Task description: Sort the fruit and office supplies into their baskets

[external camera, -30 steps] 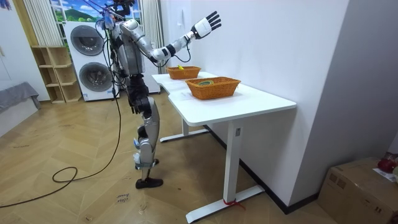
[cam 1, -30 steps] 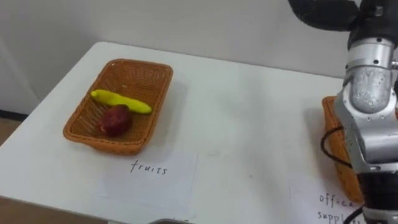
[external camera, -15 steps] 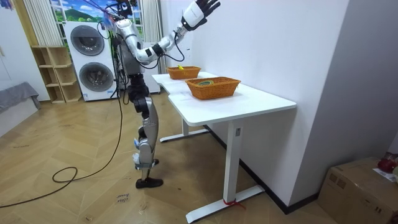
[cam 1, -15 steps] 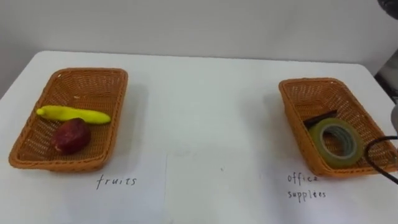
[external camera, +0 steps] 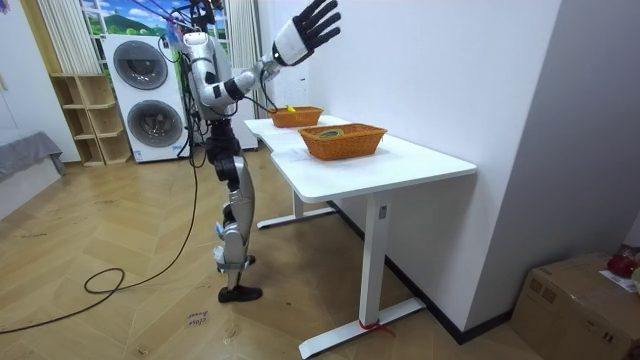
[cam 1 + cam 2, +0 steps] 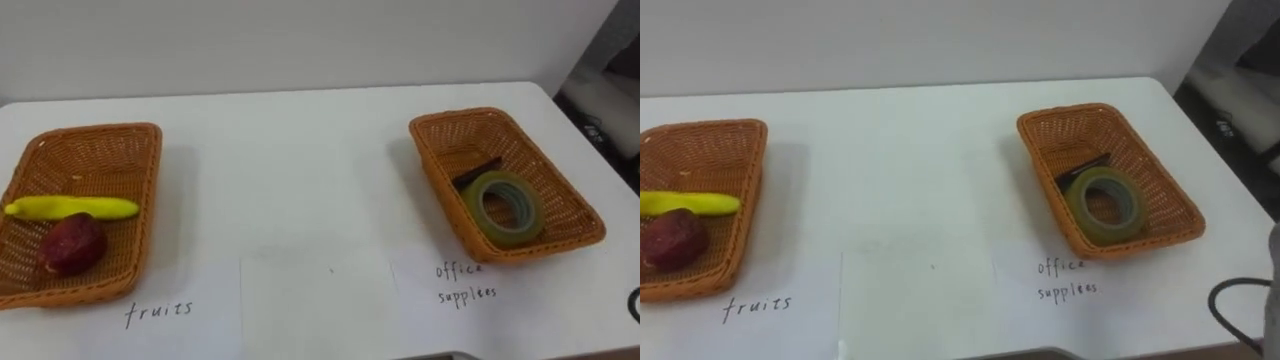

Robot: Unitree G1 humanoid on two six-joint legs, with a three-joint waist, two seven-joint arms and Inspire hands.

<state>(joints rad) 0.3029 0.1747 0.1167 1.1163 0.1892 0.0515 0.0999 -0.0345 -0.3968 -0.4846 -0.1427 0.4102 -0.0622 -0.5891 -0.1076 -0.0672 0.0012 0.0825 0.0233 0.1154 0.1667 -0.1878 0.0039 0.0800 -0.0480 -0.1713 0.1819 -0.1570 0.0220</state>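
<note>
fruit comes first in the left eye view: a yellow banana (image 6: 70, 207) lies across the fruit basket (image 6: 150, 195) at the left of the white table (image 6: 300, 150), and a red fruit (image 6: 72, 244) sits just beside it on the near side. well apart, at the right of the table, the office basket (image 6: 437, 180) holds a roll of tape (image 6: 503, 208) in its near half, with a dark item (image 6: 478, 176) at the tape's far edge, too small to tell what it is. a handwritten label (image 6: 158, 311) sits on the table in front of the fruit basket and a second label (image 6: 462, 283) in front of the office basket. bare table lies between the two.

in the room view the robot stands upright on the wood floor at the long side of the table, on the room view's left of it, with stacked washing machines (image 5: 145, 95) behind it. its right arm is raised up and forward, and the right hand (image 5: 307, 25) is at about head height, its fingers spread wide and holding nothing. both baskets stand on the table, the office basket nearer the camera. a cardboard box (image 5: 585, 300) stands on the floor at the lower right.

the right eye view gives the same layout: banana and red fruit in the fruit basket at the left edge, tape and dark item in the office basket at the right.
</note>
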